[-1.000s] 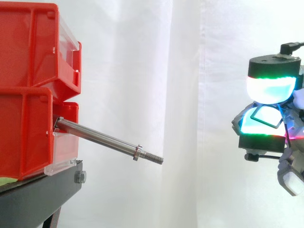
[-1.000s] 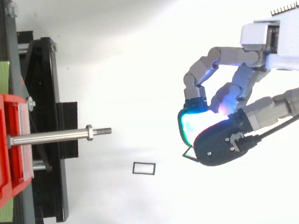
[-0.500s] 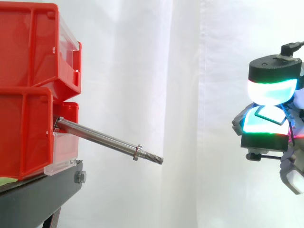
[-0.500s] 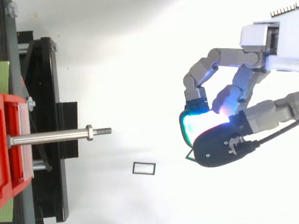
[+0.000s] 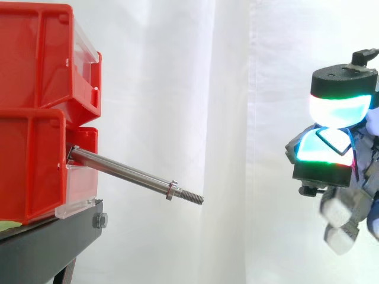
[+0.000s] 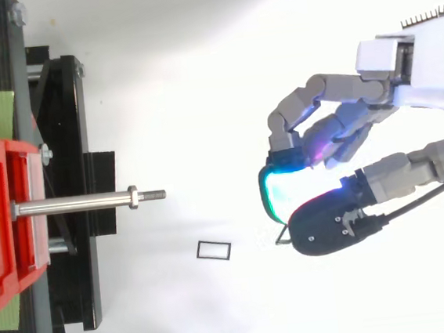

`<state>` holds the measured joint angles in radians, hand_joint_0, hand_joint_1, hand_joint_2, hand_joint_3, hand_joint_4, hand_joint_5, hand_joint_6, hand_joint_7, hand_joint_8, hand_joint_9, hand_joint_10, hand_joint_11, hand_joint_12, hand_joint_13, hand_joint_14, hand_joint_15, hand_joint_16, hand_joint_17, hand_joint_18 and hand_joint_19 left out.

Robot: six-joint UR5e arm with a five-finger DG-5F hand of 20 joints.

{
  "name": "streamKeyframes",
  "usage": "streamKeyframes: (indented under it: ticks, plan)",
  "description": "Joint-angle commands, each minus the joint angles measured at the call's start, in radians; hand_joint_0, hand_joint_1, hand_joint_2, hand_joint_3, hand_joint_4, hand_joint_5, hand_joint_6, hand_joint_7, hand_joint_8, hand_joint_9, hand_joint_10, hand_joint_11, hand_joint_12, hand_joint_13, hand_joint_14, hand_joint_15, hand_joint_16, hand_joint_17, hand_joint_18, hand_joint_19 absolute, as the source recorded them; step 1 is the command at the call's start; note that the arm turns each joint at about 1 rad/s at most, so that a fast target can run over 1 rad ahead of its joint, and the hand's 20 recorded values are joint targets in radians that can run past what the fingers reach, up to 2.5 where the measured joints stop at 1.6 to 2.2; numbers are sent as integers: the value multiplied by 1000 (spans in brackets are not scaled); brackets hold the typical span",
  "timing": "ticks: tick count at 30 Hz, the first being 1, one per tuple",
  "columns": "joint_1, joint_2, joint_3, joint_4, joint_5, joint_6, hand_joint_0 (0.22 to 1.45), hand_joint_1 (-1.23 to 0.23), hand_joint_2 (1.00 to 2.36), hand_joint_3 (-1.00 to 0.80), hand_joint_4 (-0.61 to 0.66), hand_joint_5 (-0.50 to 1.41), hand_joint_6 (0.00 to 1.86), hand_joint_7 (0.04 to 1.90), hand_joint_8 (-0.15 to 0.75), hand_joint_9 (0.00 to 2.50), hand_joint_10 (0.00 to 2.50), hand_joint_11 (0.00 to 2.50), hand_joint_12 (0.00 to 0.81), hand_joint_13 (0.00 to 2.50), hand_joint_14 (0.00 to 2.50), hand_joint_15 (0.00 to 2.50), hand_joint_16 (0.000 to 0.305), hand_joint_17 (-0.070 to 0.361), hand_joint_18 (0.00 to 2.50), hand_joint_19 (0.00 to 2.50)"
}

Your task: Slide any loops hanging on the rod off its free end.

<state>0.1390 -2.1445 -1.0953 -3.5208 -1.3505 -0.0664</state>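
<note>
Red plastic bins (image 5: 35, 118), 2 of them, are seen stacked on a black stand (image 5: 47, 242) at the left of the side view, before a white curtain (image 5: 237, 71). A steel rod (image 5: 124, 171) is fixed at the front of the lower bin and is angled out to the right and slightly downward. A nut (image 5: 171, 189) is seated close to its free end, and a short threaded tip (image 5: 192, 197) is seen beyond the nut. From above, the rod is seen running straight out from the bin, past the edge of the stand.

The hand (image 6: 388, 91) is held at the right, well apart from the threaded tip and a little higher than it. Its fingers are curled, and 2 glowing pads are set one above the other: an upper pad (image 5: 339, 111) lit white and cyan, and a lower pad (image 5: 317, 155) lit cyan and green. A thin dark rectangular loop (image 5: 333, 139) is pinched between these pads and is held at a tilt. In the top view, 1 corner of it is seen jutting out beside the pads.

A second loop (image 6: 213, 250), of the same thin rectangular outline, is lying flat on the white surface (image 6: 221, 324). It is placed between the rod's free end and the hand, off to one side of the rod's line and apart from both.
</note>
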Motion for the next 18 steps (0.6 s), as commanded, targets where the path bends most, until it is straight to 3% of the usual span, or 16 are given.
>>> streamKeyframes:
  ticks: [1,6,8,12,14,18]
  plan:
    - [-1,0,0,10,-2,-38,571,-707,1010,-249,-150,-49,761,1084,224,642,0,46,348,459,6,152,51,115,610,320]
    - [-9,0,-18,121,-4,-230,574,-700,1012,-248,-172,-54,760,1164,224,689,5,131,350,464,7,179,50,113,585,334]
    - [-9,0,-28,174,-6,-343,577,-695,1014,-261,-174,-76,804,1115,222,731,9,215,337,467,10,205,47,105,570,360]
    - [-9,0,-29,210,-9,-489,590,-725,1015,-287,-111,-104,844,1079,227,818,17,396,334,524,11,256,46,104,595,379]
    - [-9,0,-28,214,-10,-544,603,-744,1015,-306,-68,-115,861,1051,233,841,21,460,332,535,11,268,46,104,610,381]
    - [-9,0,-28,214,-9,-570,637,-815,1014,-323,-52,-129,891,1039,236,902,25,574,331,576,14,297,46,103,638,375]
